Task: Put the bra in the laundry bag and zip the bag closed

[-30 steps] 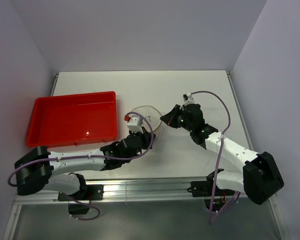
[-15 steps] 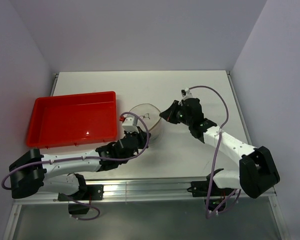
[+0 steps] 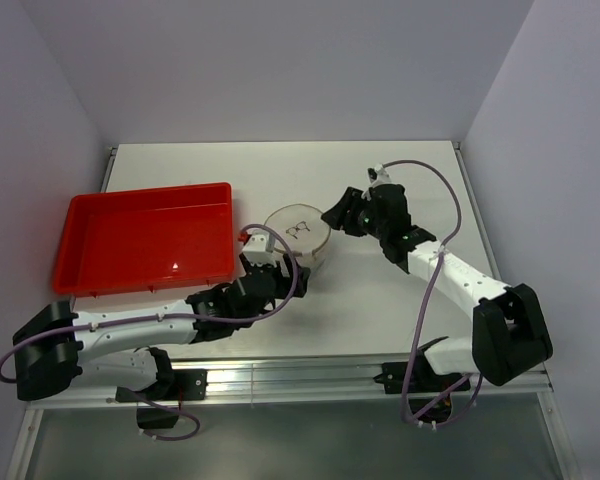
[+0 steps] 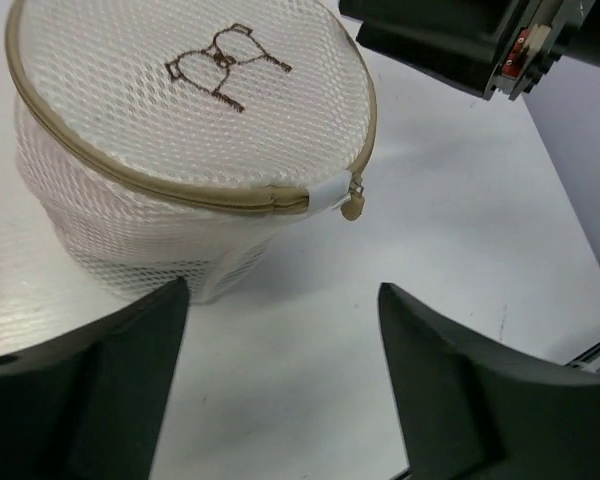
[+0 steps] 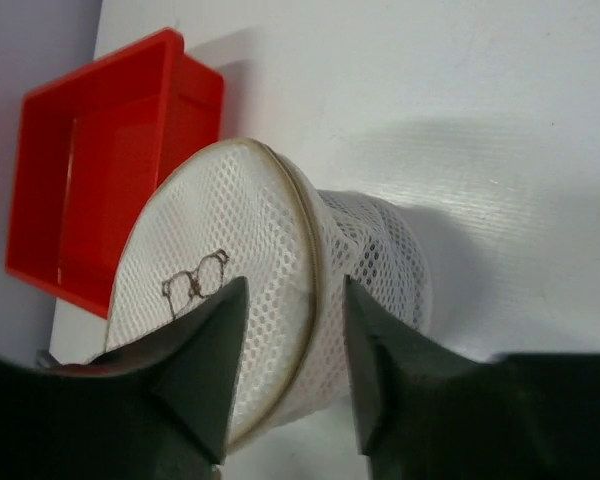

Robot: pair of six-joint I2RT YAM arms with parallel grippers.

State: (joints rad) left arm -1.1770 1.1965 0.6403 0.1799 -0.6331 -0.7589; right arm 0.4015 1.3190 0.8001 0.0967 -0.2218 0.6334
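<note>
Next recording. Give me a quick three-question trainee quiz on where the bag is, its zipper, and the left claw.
1. True or false: the laundry bag lies inside the red tray.
2. In the left wrist view, where does the zipper pull hang? A: at the bag's top rim. B: at the bag's base. C: loose on the table.
3. Fill in: the jaws of the left claw stand ____, with nothing between them.

Key: 1 false, it stands upright beside the tray. 2 A. 3 open.
</note>
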